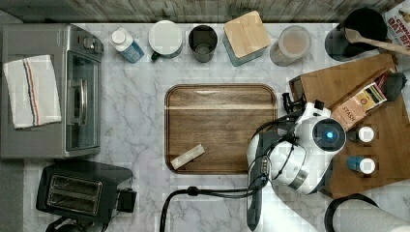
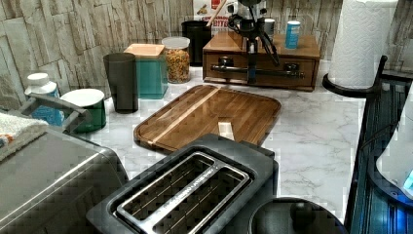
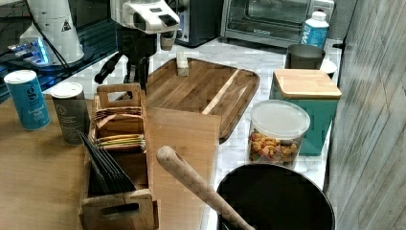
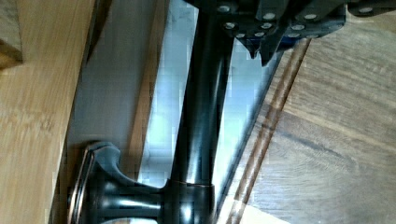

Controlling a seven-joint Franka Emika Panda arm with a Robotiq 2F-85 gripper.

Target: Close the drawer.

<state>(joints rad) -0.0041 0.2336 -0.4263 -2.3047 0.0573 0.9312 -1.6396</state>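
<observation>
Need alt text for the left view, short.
The robot's gripper hangs at the dark bar handle on the drawer front of a wooden box at the back of a marble counter. A wooden serving tray lies mid-counter, a black toaster sits nearest the camera, and a paper towel roll stands on the left view's right.

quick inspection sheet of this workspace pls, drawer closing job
surface: marble counter
job's things: drawer front looks about flush with its box in the left view; dark bar handle across it
clutter: tray with a small block, toaster, oven, jar, bottles on the box
grippers: end effector at the handle
cables: black cable along the counter by the arm
surroundings: stone wall, paper towel roll
</observation>
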